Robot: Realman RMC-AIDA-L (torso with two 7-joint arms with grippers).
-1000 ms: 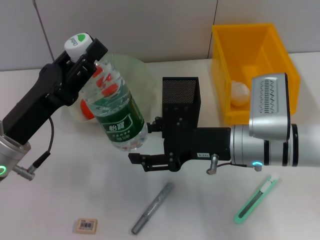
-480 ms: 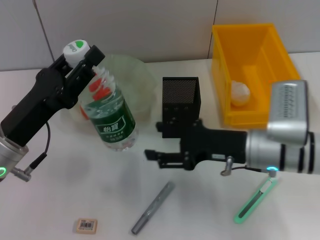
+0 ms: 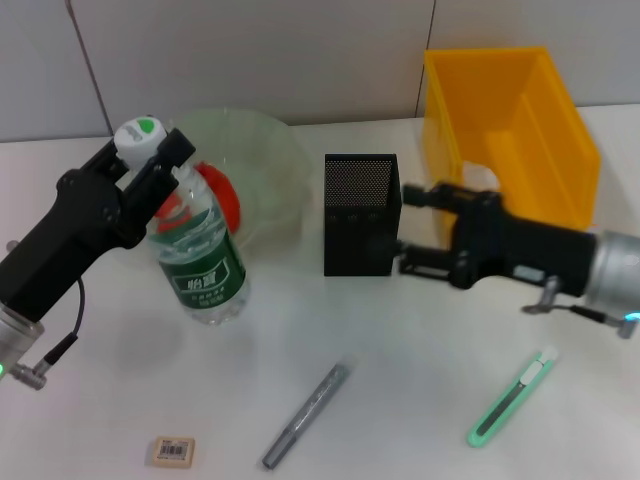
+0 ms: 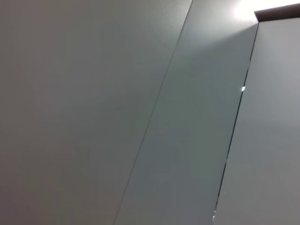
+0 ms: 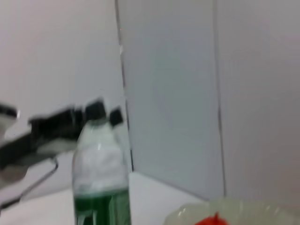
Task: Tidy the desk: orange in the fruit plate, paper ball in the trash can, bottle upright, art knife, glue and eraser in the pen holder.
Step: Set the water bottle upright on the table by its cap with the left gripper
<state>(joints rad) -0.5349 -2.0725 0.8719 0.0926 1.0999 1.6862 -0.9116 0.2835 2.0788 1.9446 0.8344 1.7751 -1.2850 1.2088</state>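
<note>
White desk (image 3: 420, 400): left gripper (image 3: 150, 165) jaws clamp bottle (image 3: 195, 255) neck; right gripper (image 3: 415, 230) jaws wide.

I count one bottle (image 3: 197, 262), one orange (image 3: 212, 195), one fruit plate (image 3: 270, 165), one pen holder (image 3: 361, 214), one trash can (image 3: 520, 120), one glue (image 3: 307, 415), one art knife (image 3: 511, 400), one eraser (image 3: 171, 452), two pincers, left pincer (image 3: 150, 175), right pincer (image 3: 415, 228)

Looks like a lab test station: bare white bench (image 3: 420, 400), plain grey panelled wall (image 3: 300, 50), staged desk props.
</note>
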